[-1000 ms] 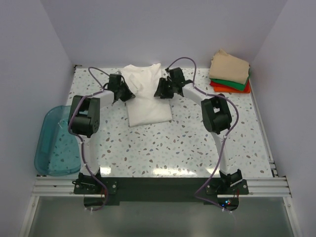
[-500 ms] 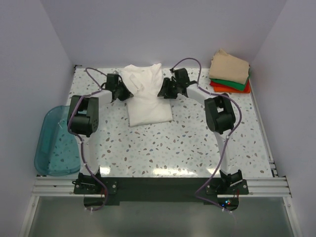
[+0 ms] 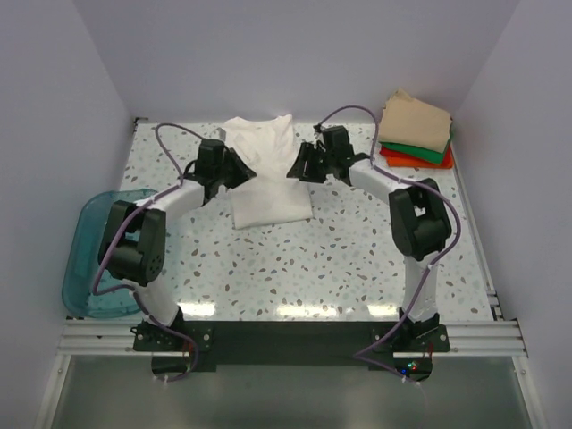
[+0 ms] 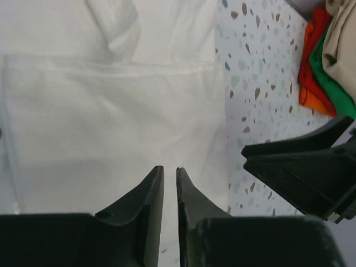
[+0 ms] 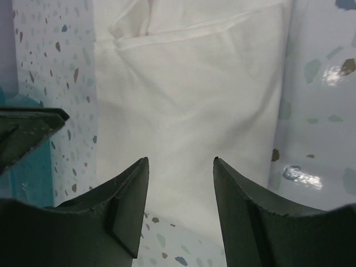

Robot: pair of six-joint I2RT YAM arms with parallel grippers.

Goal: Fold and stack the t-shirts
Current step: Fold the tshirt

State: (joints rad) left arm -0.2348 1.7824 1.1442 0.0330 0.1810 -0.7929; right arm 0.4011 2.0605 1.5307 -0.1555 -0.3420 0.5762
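The white t-shirt (image 3: 270,179) lies folded into a long strip at the back middle of the table, flat, collar end away from the arms. My left gripper (image 3: 241,172) is at its left edge, jaws shut with only a thin gap and nothing between them; the left wrist view shows it (image 4: 169,169) just above the white cloth (image 4: 111,100). My right gripper (image 3: 298,166) is at the shirt's right edge, open and empty, above the cloth (image 5: 194,94) in the right wrist view (image 5: 181,161). Folded tan (image 3: 416,121), green (image 3: 429,154) and orange-red (image 3: 400,157) t-shirts are stacked at the back right.
The translucent teal bin (image 3: 96,259) sits on the table's left side and shows in the right wrist view (image 5: 22,172). The speckled table (image 3: 313,268) is walled on three sides. The stack also shows in the left wrist view (image 4: 322,67).
Both arms have swung their elbows outward and lower. The left gripper has shifted slightly right onto the shirt's left edge. The shirt has not moved.
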